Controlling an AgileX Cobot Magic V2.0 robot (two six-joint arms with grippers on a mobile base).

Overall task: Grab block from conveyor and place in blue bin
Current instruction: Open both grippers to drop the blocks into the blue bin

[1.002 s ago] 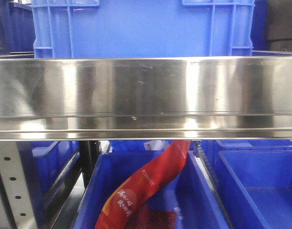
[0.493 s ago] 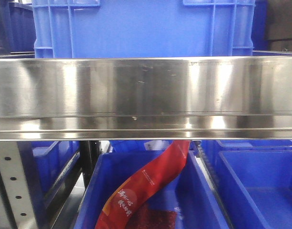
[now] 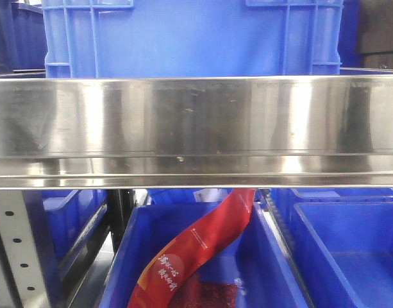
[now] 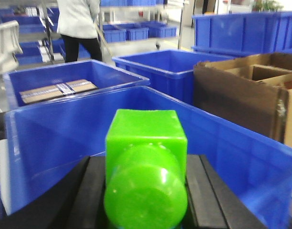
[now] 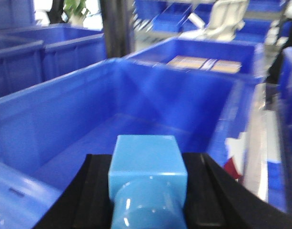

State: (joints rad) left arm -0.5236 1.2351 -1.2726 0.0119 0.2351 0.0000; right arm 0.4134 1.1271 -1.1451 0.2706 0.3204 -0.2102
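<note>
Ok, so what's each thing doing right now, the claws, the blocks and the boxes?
Left gripper: shut on the bright green plastic block.
Right gripper: shut on the light blue plastic block.
Big blue plastic bin: open-topped, nothing showing inside.
Brown cardboard box: flaps open.
Red plastic bag: slumped in a lower blue crate.

A cardboard box (image 4: 241, 95) stands just right of the near bin (image 4: 241, 152); behind it, a far bin (image 4: 15, 88) holds cardboard sheets (image 4: 57, 89).

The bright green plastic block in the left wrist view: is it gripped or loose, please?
Gripped: the bright green plastic block sits between the left claw's black fingers, both pressing its sides.
</note>
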